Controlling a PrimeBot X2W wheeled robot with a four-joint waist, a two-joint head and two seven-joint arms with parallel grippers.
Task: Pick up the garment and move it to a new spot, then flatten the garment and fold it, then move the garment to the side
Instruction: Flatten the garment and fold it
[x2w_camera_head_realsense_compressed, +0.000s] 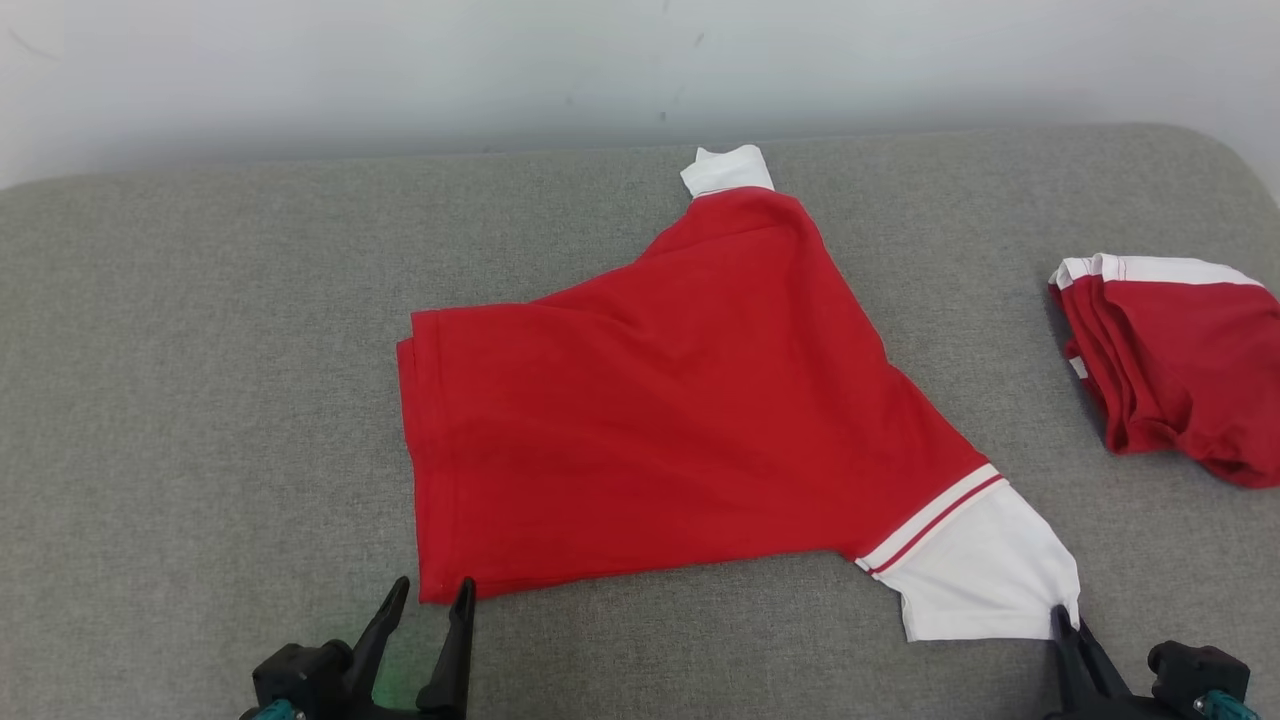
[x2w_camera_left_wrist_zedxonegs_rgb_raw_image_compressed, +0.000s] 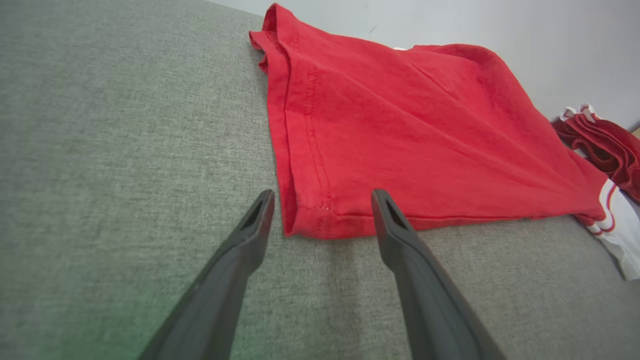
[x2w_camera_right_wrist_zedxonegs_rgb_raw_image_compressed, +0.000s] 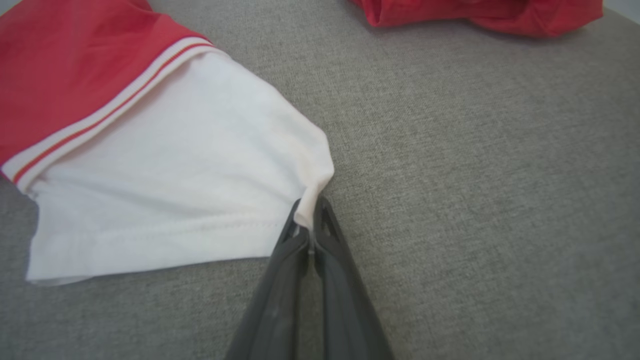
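The garment (x2w_camera_head_realsense_compressed: 680, 400) is a red shirt with white sleeves, spread mostly flat across the middle of the grey surface. My left gripper (x2w_camera_head_realsense_compressed: 432, 592) stands open at the shirt's near-left hem corner; in the left wrist view that red corner (x2w_camera_left_wrist_zedxonegs_rgb_raw_image_compressed: 315, 220) lies between my spread fingers, just beyond the tips of the left gripper (x2w_camera_left_wrist_zedxonegs_rgb_raw_image_compressed: 322, 197). My right gripper (x2w_camera_head_realsense_compressed: 1067, 612) is shut on the corner of the white sleeve (x2w_camera_head_realsense_compressed: 985, 575); in the right wrist view the right gripper (x2w_camera_right_wrist_zedxonegs_rgb_raw_image_compressed: 310, 210) pinches a tuck of the white sleeve (x2w_camera_right_wrist_zedxonegs_rgb_raw_image_compressed: 175, 175).
A second red and white garment (x2w_camera_head_realsense_compressed: 1175, 365) lies folded at the right edge, also seen as a red folded heap (x2w_camera_left_wrist_zedxonegs_rgb_raw_image_compressed: 607, 147) and a red folded edge (x2w_camera_right_wrist_zedxonegs_rgb_raw_image_compressed: 480, 12). The grey padded surface (x2w_camera_head_realsense_compressed: 200, 400) ends at a pale wall (x2w_camera_head_realsense_compressed: 500, 70) behind.
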